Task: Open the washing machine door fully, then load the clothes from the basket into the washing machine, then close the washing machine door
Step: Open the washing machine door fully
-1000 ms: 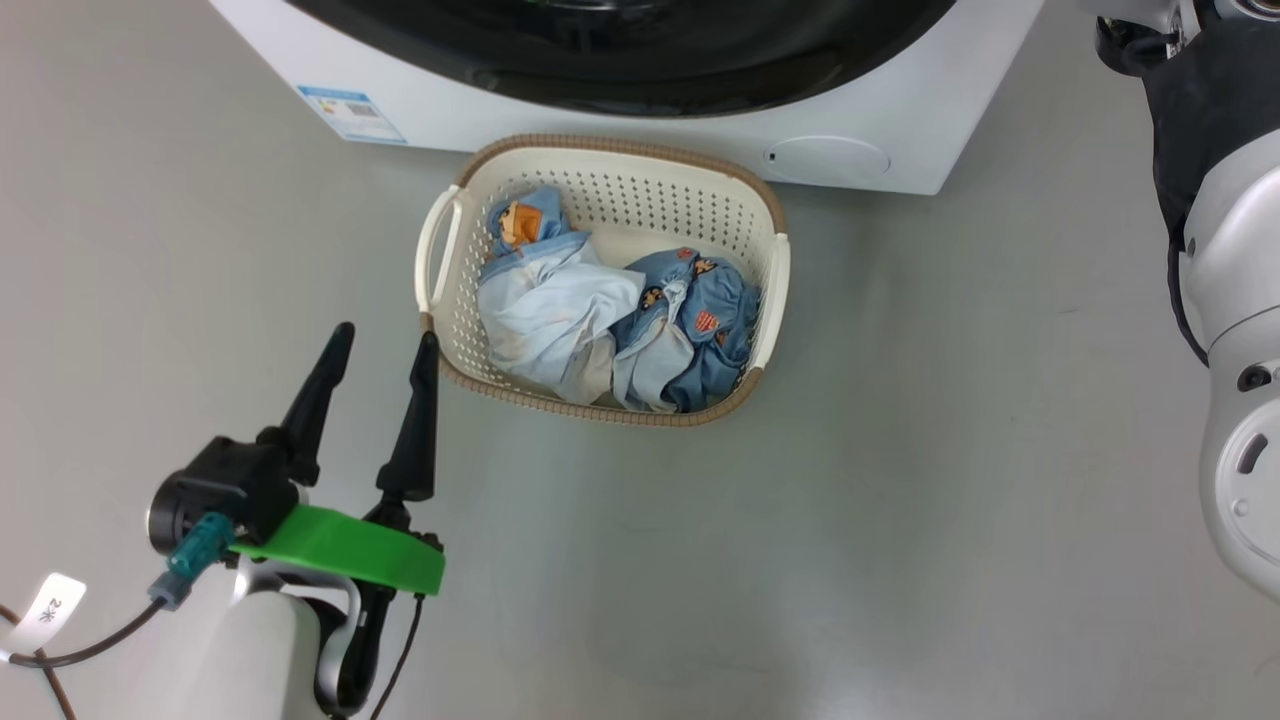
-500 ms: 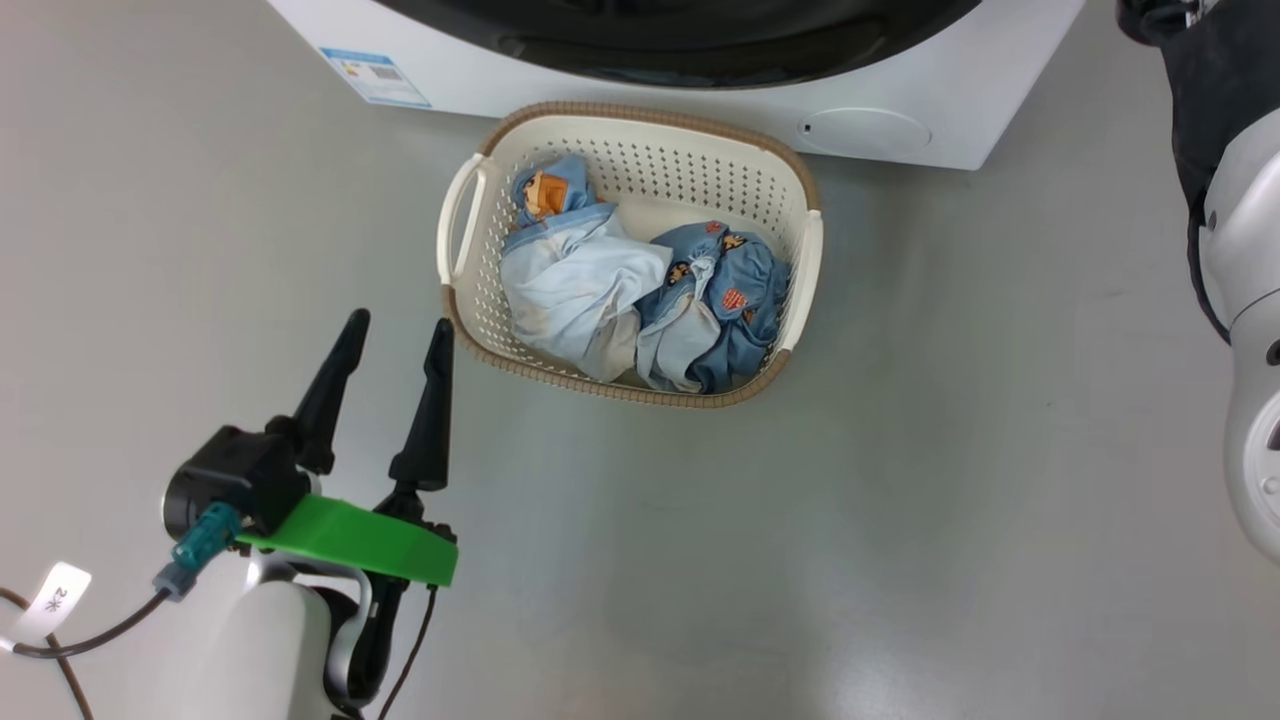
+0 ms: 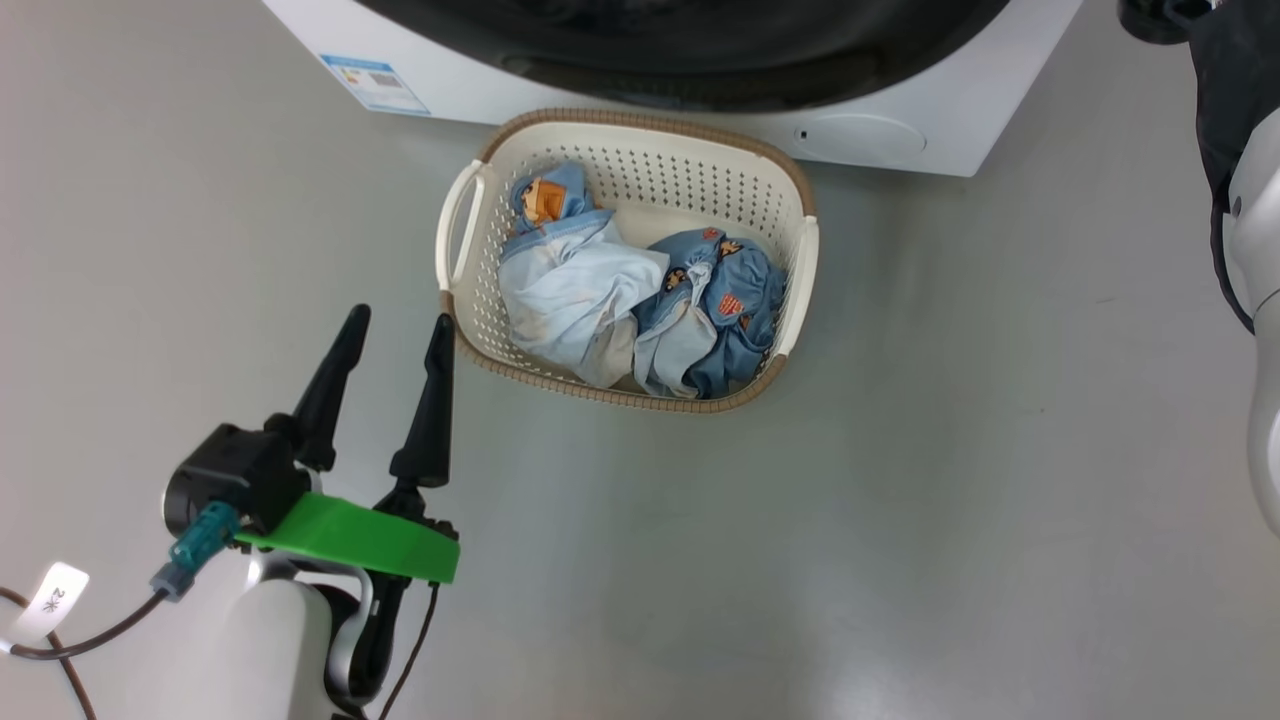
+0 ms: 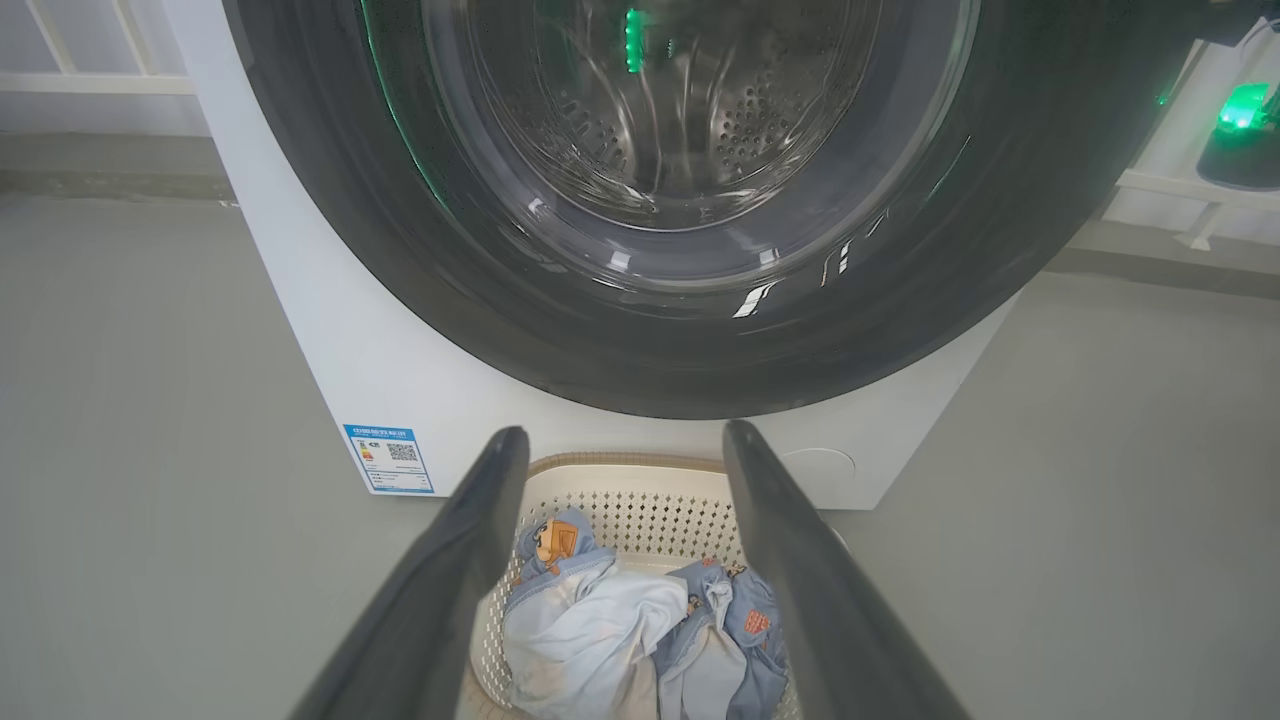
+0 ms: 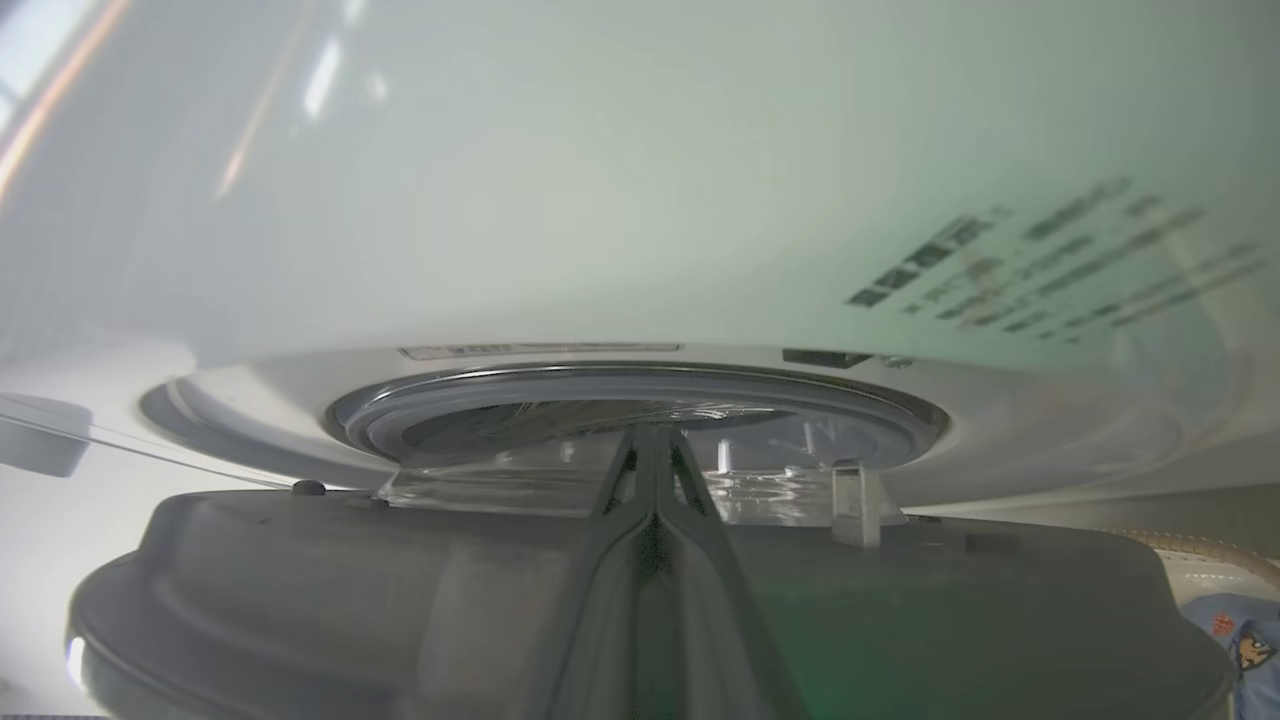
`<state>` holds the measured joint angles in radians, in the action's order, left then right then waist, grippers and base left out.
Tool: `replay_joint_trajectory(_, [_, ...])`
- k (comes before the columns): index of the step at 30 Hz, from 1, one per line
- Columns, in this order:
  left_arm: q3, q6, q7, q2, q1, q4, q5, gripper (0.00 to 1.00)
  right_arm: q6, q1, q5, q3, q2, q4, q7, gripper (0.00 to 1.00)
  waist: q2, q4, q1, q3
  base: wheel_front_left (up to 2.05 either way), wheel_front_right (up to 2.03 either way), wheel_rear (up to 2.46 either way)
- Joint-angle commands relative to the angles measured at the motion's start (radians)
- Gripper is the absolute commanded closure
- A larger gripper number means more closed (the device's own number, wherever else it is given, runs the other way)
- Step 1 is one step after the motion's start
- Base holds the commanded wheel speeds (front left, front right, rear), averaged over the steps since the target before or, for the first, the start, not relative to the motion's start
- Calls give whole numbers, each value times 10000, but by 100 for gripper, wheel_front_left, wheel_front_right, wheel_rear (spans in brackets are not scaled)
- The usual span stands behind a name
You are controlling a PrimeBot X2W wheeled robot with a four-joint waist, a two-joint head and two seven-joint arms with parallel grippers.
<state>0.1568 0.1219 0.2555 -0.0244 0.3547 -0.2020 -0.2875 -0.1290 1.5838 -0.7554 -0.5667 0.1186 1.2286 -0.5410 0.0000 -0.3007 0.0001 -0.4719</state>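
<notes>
The cream basket [image 3: 640,120] stands on the floor before the white washing machine [image 3: 960,100], holding crumpled pale blue and medium blue clothes [image 3: 590,290]. The washing machine door [image 4: 500,300], with its black rim and glass bowl, faces the left wrist view above the basket [image 4: 640,500]. My left gripper [image 3: 395,335] hovers open and empty just left of the basket's near corner. My right gripper [image 5: 650,435] is shut, and its fingers lie along the door's grey inner side [image 5: 300,580], in the gap below the machine's white front [image 5: 600,200].
A blue sticker [image 3: 375,83] marks the machine's lower left corner. Bare grey floor lies around the basket. My right arm's pale shell [image 3: 1255,170] runs down the right edge of the head view. A corner of blue cloth [image 5: 1235,640] shows at the lower right of the right wrist view.
The head view has shifted, so basket and machine sit a little further right in it. My left gripper stays open in the same pose; the basket and clothes lie as before.
</notes>
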Motion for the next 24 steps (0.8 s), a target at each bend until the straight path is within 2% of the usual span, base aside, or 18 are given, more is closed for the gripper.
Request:
replay_joint_trajectory(1, [-351,-51,63,-258,118,293,-53,0,-17,97,-127,150,-622,-210,-505,100,0,49,0,77,0,0,0])
replay_joint_trajectory(13, [-398,-63,63,-258,-112,481,54,0,-17,-1382,-943,481,-675,-1894,-3171,100,0,277,0,496,0,0,0])
replay_joint_trajectory(18, [-398,-60,63,-258,-229,519,123,0,-17,-2221,-1769,1072,-680,-2607,-4114,100,0,329,0,743,0,0,0])
replay_joint_trajectory(24, [-444,-46,63,-258,-374,550,166,0,-17,-3156,-3103,2126,-682,-3277,-4546,100,0,403,0,970,0,0,0])
